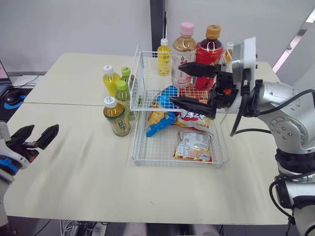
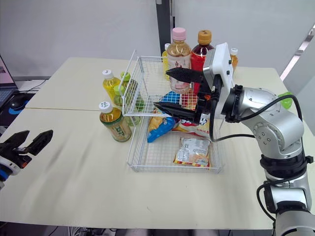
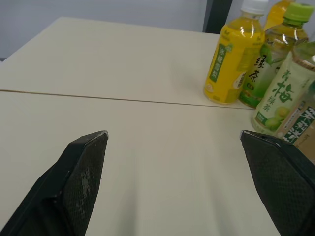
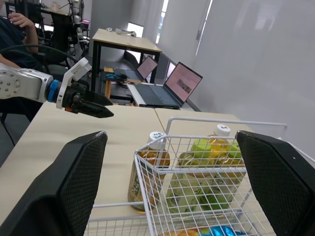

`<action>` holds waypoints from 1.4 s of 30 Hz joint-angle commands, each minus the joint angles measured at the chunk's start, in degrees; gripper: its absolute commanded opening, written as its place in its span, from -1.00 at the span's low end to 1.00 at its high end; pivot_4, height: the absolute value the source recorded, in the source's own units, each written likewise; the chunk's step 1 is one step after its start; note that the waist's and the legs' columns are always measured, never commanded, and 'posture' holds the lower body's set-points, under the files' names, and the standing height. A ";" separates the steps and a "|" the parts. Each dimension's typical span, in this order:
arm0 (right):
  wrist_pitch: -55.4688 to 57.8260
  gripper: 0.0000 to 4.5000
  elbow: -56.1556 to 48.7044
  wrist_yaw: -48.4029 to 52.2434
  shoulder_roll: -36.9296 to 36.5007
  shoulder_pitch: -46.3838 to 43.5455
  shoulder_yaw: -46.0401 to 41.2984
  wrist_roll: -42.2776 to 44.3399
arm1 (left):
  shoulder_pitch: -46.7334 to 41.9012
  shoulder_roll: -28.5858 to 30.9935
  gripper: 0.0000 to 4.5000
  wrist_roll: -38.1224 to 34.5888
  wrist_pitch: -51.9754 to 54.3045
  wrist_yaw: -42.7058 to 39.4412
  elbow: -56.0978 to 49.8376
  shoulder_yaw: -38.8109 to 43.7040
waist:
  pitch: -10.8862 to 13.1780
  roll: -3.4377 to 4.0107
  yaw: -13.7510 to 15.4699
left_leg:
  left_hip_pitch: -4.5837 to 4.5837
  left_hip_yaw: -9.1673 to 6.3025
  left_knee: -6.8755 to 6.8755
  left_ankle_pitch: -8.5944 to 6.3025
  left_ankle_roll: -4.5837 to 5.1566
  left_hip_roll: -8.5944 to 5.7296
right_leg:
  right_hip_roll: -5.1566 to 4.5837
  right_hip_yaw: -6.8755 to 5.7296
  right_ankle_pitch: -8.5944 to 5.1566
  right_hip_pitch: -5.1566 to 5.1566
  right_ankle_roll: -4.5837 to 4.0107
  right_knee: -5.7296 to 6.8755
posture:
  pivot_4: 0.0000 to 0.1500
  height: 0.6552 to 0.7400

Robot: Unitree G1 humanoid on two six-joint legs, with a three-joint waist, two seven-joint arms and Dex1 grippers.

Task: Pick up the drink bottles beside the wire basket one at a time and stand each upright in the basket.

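Black-fingered right pincer (image 1: 176, 83) of mine hangs open and empty over the wire basket (image 1: 167, 163); left pincer (image 1: 44, 129) open, empty, low over the worktop (image 1: 88, 167). Four bottles (image 1: 120, 93) stand just beside the basket. Likely step: fetching a bottle. Next: left pincer to the rearmost, yellow bottle, grip its body.

We log four bottles upright just left of the white wire basket (image 1: 137, 133) | yellow bottle (image 1: 110, 80), white cap, rearmost | green-capped bottle (image 1: 127, 76) beside it | second green-capped bottle (image 1: 123, 100) in front | amber tea bottle (image 1: 116, 118) nearest | upright in the basket's rear: small yellow bottle (image 1: 164, 58), pink-capped bottle (image 1: 183, 55), red bottle (image 1: 209, 53)
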 commanded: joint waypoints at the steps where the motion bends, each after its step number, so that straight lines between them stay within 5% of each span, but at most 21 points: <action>1: -1.38 1.00 -0.58 0.13 0.11 -1.50 -0.97 -0.97 | -2.47 1.45 0.99 -1.66 -0.79 1.51 -1.93 -0.94 | 0.00 0.00 -0.06 | 0.01 0.02 0.00 0.00 0.00 -0.01 | 0.02 0.01 0.00 0.01 0.00 0.00 | 1.00 1.00; 8: -1.70 1.00 -1.38 -1.54 -0.16 -1.20 -2.29 -3.26 | -20.30 4.62 0.99 3.25 -4.24 4.53 6.95 -13.78 | -0.04 -0.07 0.06 | 0.03 -0.04 0.01 0.00 -0.01 -0.14 | 0.17 -0.05 0.01 0.09 0.00 -0.05 | 1.00 1.00; 21: 1.38 1.00 -7.39 -6.17 -3.19 1.60 -6.32 -1.99 | -53.63 -0.60 0.99 18.49 -25.26 3.04 49.02 -33.11 | -0.03 -0.05 -0.21 | -0.08 0.13 -0.04 0.00 -0.01 -0.14 | 0.28 0.05 0.02 -0.12 -0.02 -0.08 | 1.00 1.00; 28: 3.38 1.00 -9.95 -7.90 -4.70 2.27 -8.09 -0.46 | -64.15 -3.58 0.99 23.60 -36.32 4.94 68.79 -35.34 | -0.03 -0.05 -0.20 | -0.13 0.16 -0.04 0.00 0.00 -0.17 | 0.28 0.05 0.02 -0.15 -0.01 -0.12 | 1.00 1.00; 41: 5.36 1.00 -11.73 -9.65 -5.67 2.23 -9.51 1.88 | -70.65 -5.27 0.99 27.55 -43.27 6.91 81.41 -35.52 | -0.03 -0.05 -0.19 | -0.14 0.16 -0.05 0.00 -0.01 -0.17 | 0.29 0.04 0.02 -0.17 -0.01 -0.11 | 1.00 1.00; 42: 5.44 1.00 -11.79 -9.73 -5.72 2.22 -9.58 1.99 | -70.89 -5.38 0.81 27.64 -43.56 7.12 81.72 -35.42 | -0.03 -0.05 -0.17 | -0.15 0.16 -0.05 0.00 -0.01 -0.17 | 0.29 0.04 0.02 -0.17 -0.01 -0.12 | 1.00 1.00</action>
